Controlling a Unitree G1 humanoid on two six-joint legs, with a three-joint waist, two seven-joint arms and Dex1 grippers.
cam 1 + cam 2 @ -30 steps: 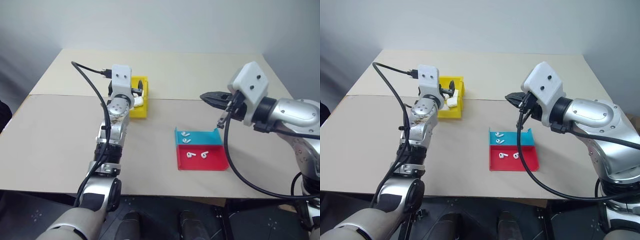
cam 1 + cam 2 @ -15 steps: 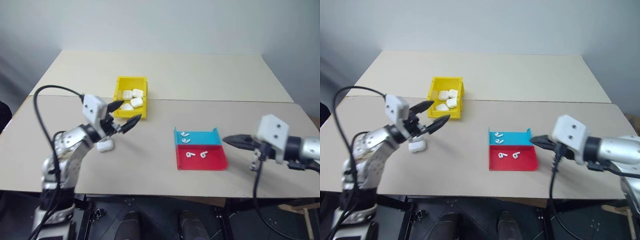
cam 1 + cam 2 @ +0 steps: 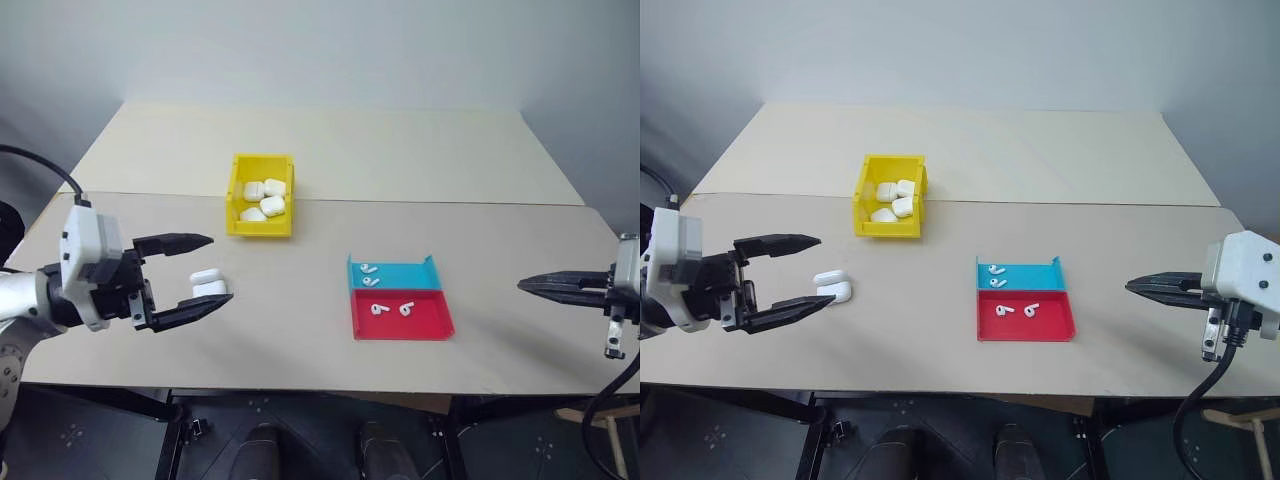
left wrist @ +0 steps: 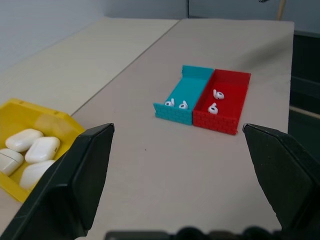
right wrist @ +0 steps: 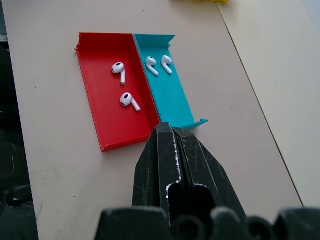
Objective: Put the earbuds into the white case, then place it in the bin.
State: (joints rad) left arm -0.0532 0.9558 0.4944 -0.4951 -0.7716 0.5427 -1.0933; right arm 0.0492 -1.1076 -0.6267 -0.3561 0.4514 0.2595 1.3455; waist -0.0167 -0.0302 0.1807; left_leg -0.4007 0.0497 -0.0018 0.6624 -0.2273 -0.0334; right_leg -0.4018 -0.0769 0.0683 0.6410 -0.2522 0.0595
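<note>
**Left jaws spread wide and empty, right jaws pressed together, one case lying open on the table**

The left gripper [image 3: 205, 270] is hovering at the lower left of the head view with its two black fingers splayed wide, nothing between them. The right gripper [image 3: 1132, 286] is reaching in from the right edge, fingers pressed flat against each other and carrying nothing; most of its arm is running off the frame.

The table [image 3: 400, 150] is filling the middle of the picture, its near edge crossing the bottom. The bin [image 3: 262, 228] is sitting left of centre in the upper half, holding several white cases [image 3: 270, 204]; they are piled too closely to count with certainty. Lower right of centre, the red tray [image 3: 420, 325] and the teal tray [image 3: 400, 278] are lying side by side, touching, the teal one farther up.

The white case [image 3: 209, 283] is resting on the table at centre left, lid flipped open, and is showing between the left fingers though apart from them; its inside is too small to read. The earbuds [image 5: 157, 65] are lying as a pair in the teal tray, and another pair [image 5: 124, 86] is lying in the red one.
</note>
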